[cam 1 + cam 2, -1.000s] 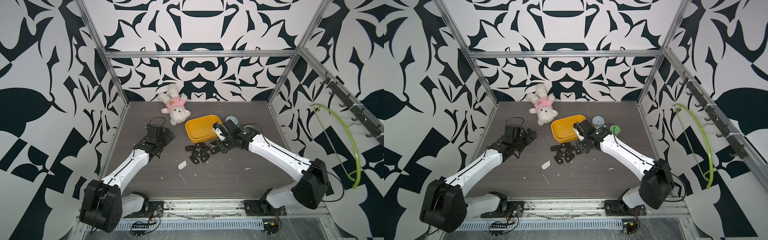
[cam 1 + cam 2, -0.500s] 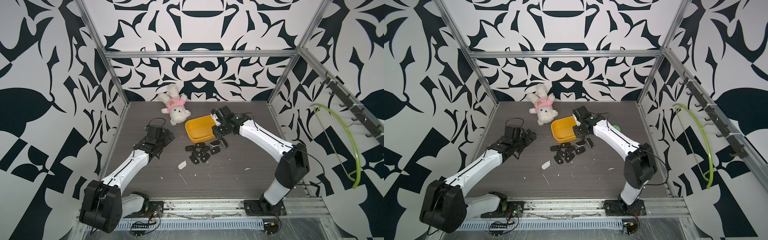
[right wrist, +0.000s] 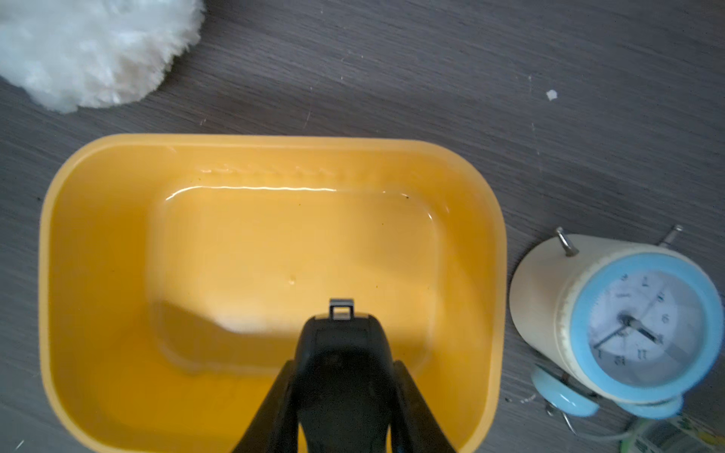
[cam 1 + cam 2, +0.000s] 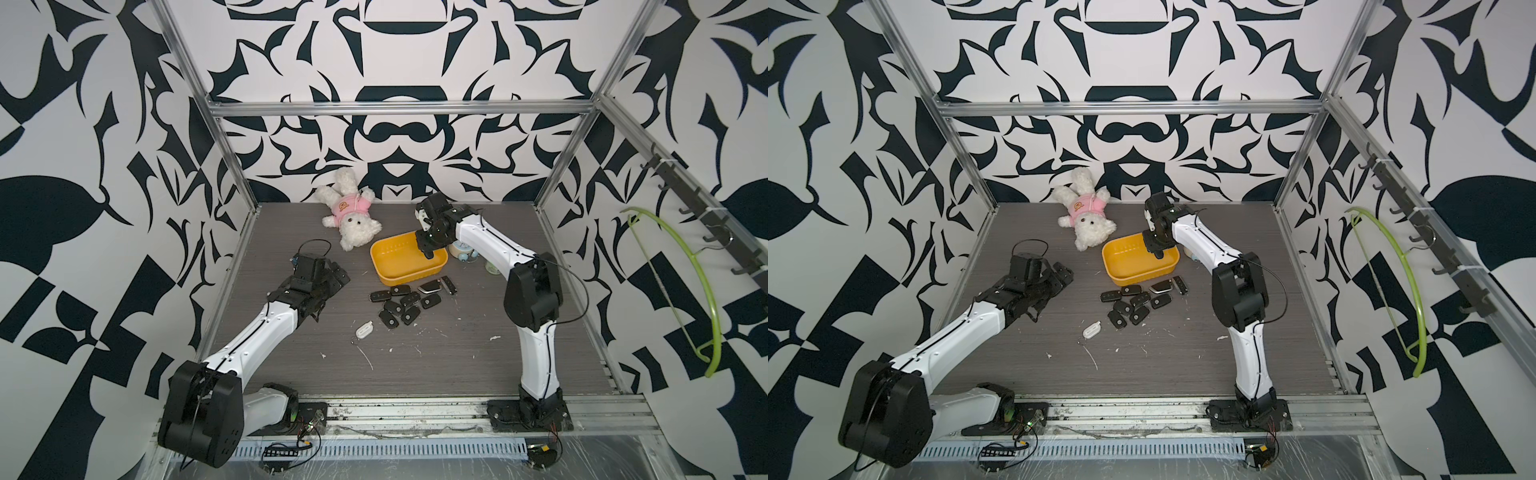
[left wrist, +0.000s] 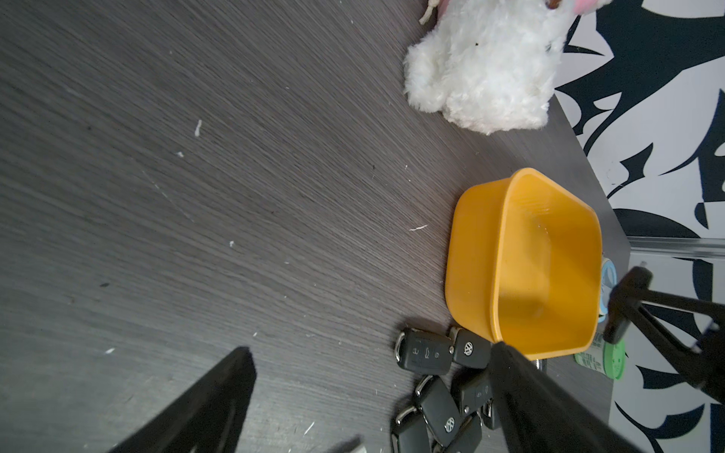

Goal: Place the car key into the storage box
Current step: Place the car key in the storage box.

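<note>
Progress check from my console: I am holding the car key (image 3: 341, 337) in the right gripper (image 3: 343, 366), its jaws clamped on the black body, with the metal ring end pointing down into the storage box (image 3: 70, 243). The key is hanging over the yellow tub's interior, inside the rim as the wrist camera is showing it, and the floor beneath it is looking bare.

So the pick and the carry are looking done. What is left, as I am judging it, is the release and a clean pull-away. I cannot tell from this angle how high the key is sitting above the floor, so it may be dropping a little way.

The left gripper (image 5: 370, 351) is idling over the table (image 5: 196, 196), jaws wide apart with nothing between them. It is near the pile of black keys (image 4: 405, 301) lying just beside the tub's front wall. A white fob (image 4: 365, 331) is lying apart from that pile. The plush toy (image 4: 351, 216) and the alarm clock (image 3: 627, 325) are sitting close to the box, and neither is looking like an obstacle.
</note>
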Controlling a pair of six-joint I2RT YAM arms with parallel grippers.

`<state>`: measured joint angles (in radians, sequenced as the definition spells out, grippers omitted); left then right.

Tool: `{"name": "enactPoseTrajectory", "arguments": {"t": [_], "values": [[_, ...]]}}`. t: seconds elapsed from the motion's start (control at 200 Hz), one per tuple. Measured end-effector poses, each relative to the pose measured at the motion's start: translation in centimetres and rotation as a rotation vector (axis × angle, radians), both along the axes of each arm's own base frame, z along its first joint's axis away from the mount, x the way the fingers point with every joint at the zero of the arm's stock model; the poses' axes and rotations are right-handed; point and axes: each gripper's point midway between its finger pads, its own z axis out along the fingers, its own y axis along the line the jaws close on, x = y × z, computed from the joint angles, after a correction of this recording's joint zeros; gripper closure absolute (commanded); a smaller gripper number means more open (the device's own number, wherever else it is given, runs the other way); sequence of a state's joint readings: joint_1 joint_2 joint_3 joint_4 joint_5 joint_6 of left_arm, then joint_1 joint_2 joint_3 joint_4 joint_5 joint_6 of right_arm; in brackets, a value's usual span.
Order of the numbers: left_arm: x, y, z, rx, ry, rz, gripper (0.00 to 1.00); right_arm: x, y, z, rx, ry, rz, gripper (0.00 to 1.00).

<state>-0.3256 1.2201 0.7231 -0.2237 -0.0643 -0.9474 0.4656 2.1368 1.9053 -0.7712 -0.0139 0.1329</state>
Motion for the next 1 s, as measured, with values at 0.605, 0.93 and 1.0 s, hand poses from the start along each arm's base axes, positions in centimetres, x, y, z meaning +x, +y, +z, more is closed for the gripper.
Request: {"name": "enactPoseTrajectory", "arguments": {"t": [0.605, 0.93, 1.0], "values": [[-0.3, -0.3, -0.5, -0.015, 0.014, -0.01, 0.0, 1.0, -0.9, -7.0, -0.109, 0.099, -0.058, 0.75], [-0.4, -0.2, -0.6, -0.01, 0.017, -0.012, 0.01, 1.6, -0.5, -7.0, -0.096, 0.093, -0.081, 0.42], [-0.4, -0.2, -0.5, -0.011, 0.017, -0.012, 0.01, 1.8, -0.4, -6.6, -0.086, 0.083, -0.083, 0.42]]}}
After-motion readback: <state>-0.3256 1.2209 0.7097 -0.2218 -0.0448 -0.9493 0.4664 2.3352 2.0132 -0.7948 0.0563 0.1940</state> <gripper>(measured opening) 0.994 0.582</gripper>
